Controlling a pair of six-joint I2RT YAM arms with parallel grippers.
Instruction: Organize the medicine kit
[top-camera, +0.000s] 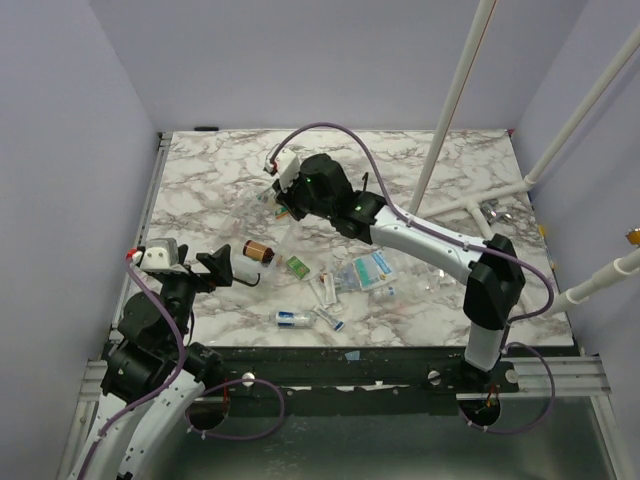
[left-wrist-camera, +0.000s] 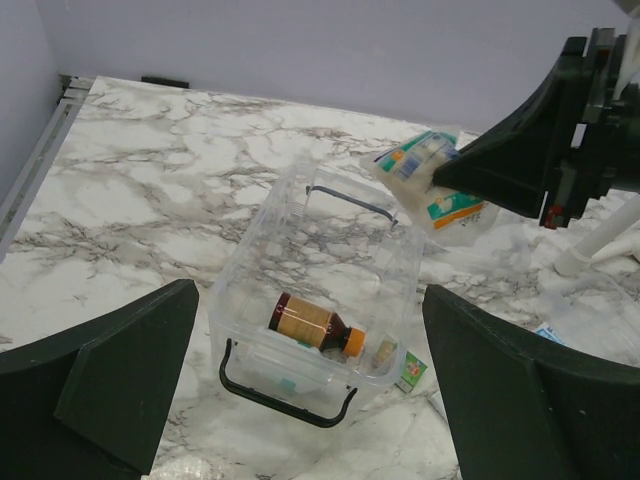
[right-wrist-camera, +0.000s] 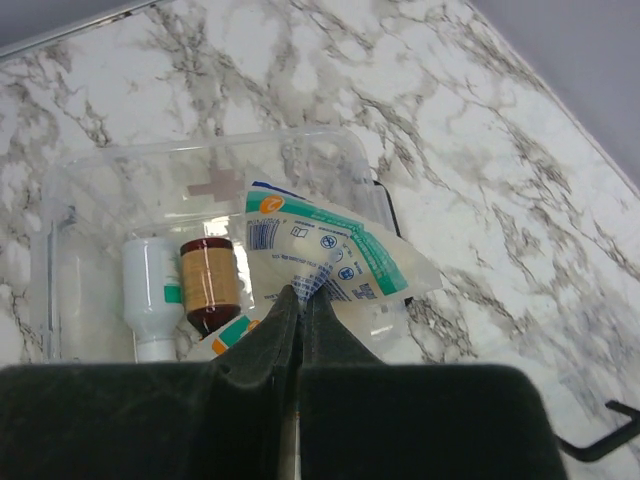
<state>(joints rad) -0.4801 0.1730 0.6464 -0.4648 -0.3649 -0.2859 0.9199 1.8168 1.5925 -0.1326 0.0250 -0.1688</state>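
Observation:
The medicine kit (left-wrist-camera: 262, 268) is a clear box with a black handle (left-wrist-camera: 285, 397), standing open on the marble table. Inside lie a brown bottle (left-wrist-camera: 312, 325) with an orange cap and a white bottle (right-wrist-camera: 152, 290). My right gripper (right-wrist-camera: 303, 292) is shut on a white and green packet (right-wrist-camera: 330, 250) and holds it over the kit's (right-wrist-camera: 120, 160) far right corner. The same packet has orange print too. My left gripper (left-wrist-camera: 310, 400) stands wide open just left of the handle, holding nothing. Seen from above, the brown bottle (top-camera: 258, 251) lies between both grippers.
Loose on the table right of the kit are a small green box (top-camera: 298, 266), clear packets (top-camera: 368, 270), tubes (top-camera: 325, 290) and a small bottle (top-camera: 292, 318). White poles (top-camera: 455, 100) rise at the back right. The side walls stand close.

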